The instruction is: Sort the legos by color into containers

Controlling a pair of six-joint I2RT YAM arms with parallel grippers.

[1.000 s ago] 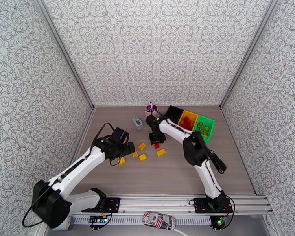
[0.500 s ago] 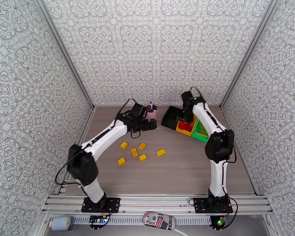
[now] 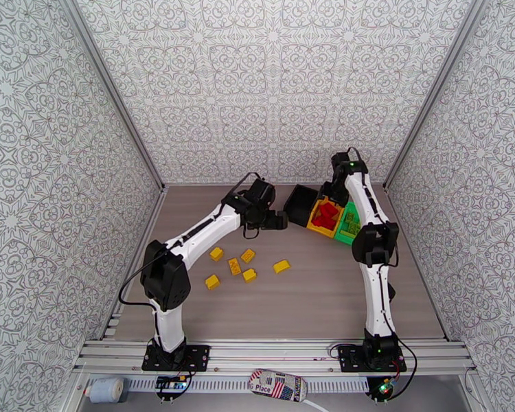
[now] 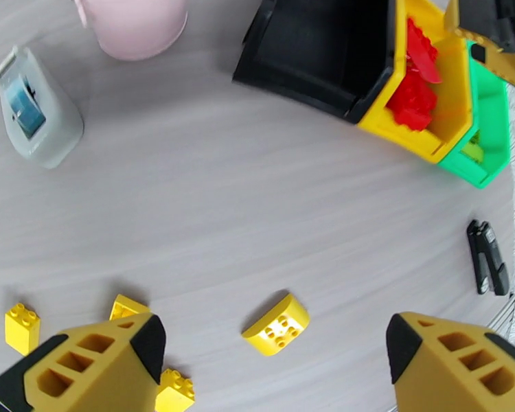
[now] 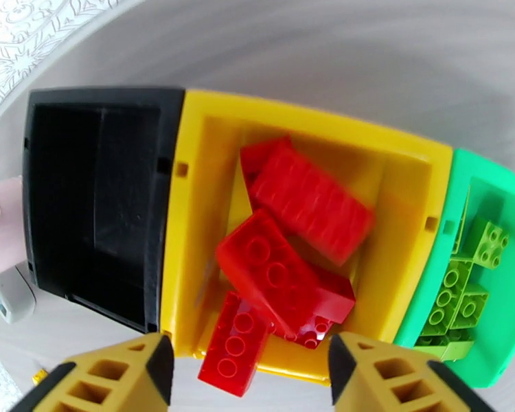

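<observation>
Several yellow legos lie loose in the middle of the table, one a curved brick. The containers stand in a row at the back right: an empty black bin, a yellow bin with red legos in it, and a green bin with lime green legos. My right gripper hangs open right over the yellow bin; one red brick below it is blurred. My left gripper is open and empty, above the table just left of the black bin.
A pink cup and a small white box with a blue mark stand at the back, left of the bins. A small black clip-like object lies on the table near the green bin. Patterned walls close in the back and both sides.
My right gripper carried a red brick from the table centre to the yellow bin and opened over it. My left arm swung from the yellow bricks toward the back, beside the black bin.
</observation>
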